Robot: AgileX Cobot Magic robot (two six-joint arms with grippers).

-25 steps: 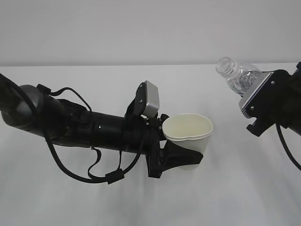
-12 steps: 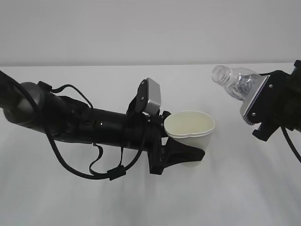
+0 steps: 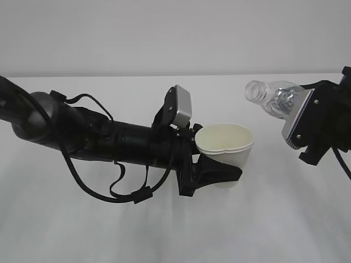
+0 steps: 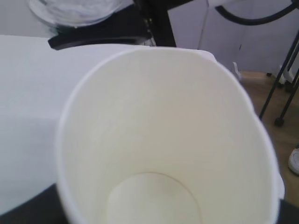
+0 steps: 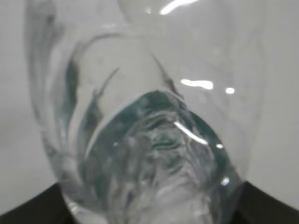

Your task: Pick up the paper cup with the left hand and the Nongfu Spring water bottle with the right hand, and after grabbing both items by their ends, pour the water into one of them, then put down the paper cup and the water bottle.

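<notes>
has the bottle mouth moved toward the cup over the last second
Yes. The bottle has tipped further and its mouth has slid left and slightly down against the table's back edge, closing on the paper cup.

Black left hand (image 3: pixel 211 174) (looped cables), silver-grey wrist block (image 3: pixel 182 108); right hand (image 3: pixel 323 123) alike.

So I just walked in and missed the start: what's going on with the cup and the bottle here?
The left gripper holds the paper cup upright above the table. Its inside looks dry in the left wrist view. The right gripper grips the capless Nongfu Spring water bottle, tilted with its mouth pointing toward the cup but up and to the side of it, not over the rim. No water is flowing yet; the pour looks about to begin.
</notes>
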